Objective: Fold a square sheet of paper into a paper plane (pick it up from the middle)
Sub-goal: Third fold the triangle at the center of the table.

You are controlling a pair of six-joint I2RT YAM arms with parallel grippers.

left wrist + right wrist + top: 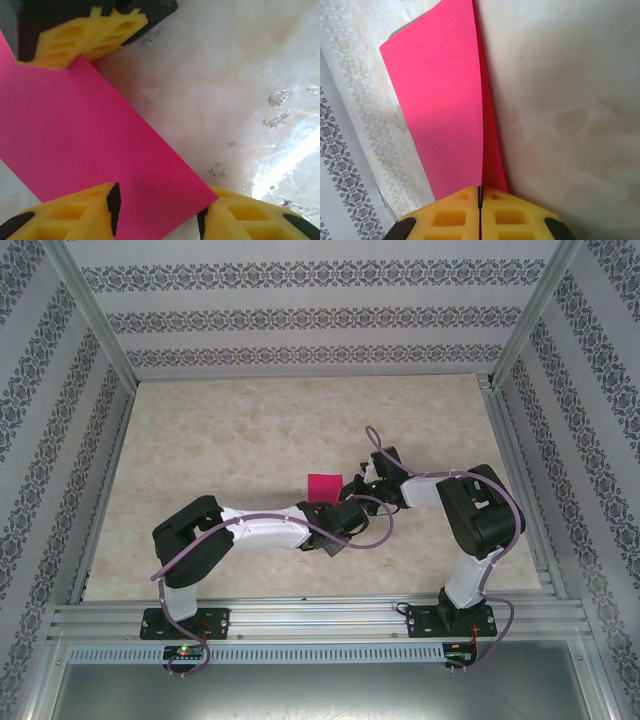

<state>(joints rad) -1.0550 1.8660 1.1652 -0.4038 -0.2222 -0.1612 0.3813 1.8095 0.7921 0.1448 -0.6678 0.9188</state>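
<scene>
The paper, folded double, is seen at the centre of the table. Its 3 o'clock edge is pinched by the closed right gripper. The left gripper is held at 5 o'clock, jaws apart.

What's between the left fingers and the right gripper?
Pink paper spans it, in the left wrist view; the right gripper pinches its edge.
</scene>
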